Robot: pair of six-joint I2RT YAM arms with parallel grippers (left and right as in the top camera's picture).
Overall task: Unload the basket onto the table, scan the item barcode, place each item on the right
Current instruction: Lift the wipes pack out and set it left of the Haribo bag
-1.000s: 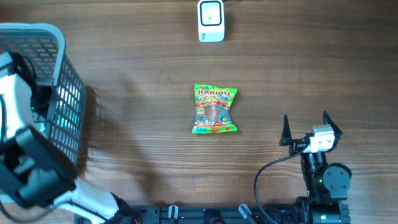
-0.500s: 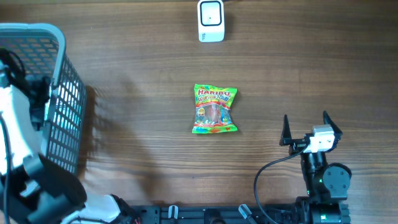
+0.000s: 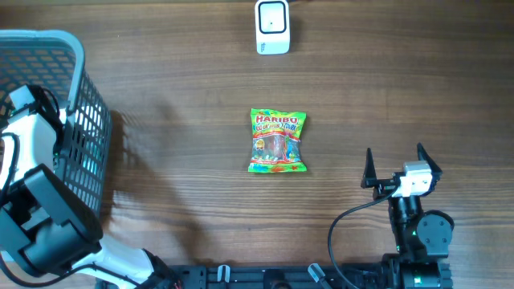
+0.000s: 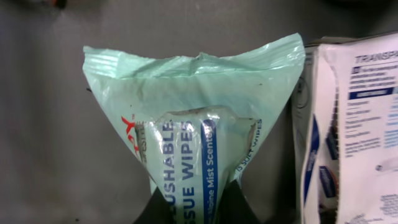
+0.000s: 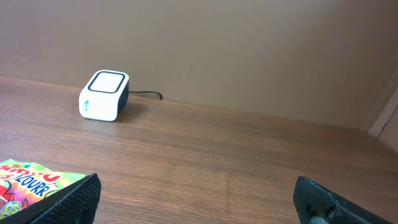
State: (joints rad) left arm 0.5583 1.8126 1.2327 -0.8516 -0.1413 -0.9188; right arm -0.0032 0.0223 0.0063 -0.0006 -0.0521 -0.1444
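Mint-green crinkled plastic: your wipes pack [image 4: 199, 124], blue-lettered label, sits inside the grey mesh basket [image 3: 87, 136] beside a white printed box [image 4: 354, 124]. Your left gripper [image 4: 198, 205] pinches one end of it. Your right gripper [image 3: 396, 167] gapes wide above the wood-grain table [image 3: 177, 160]. Glossy candy bag [image 3: 277, 142] at centre; boxy white scanner [image 3: 272, 26] at the far edge.

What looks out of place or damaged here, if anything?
Nothing is spilled or broken. The one oddity is in the basket: the green wipes pack is pinched into a crumpled wedge by the left gripper. The candy bag lies flat and intact below the scanner.
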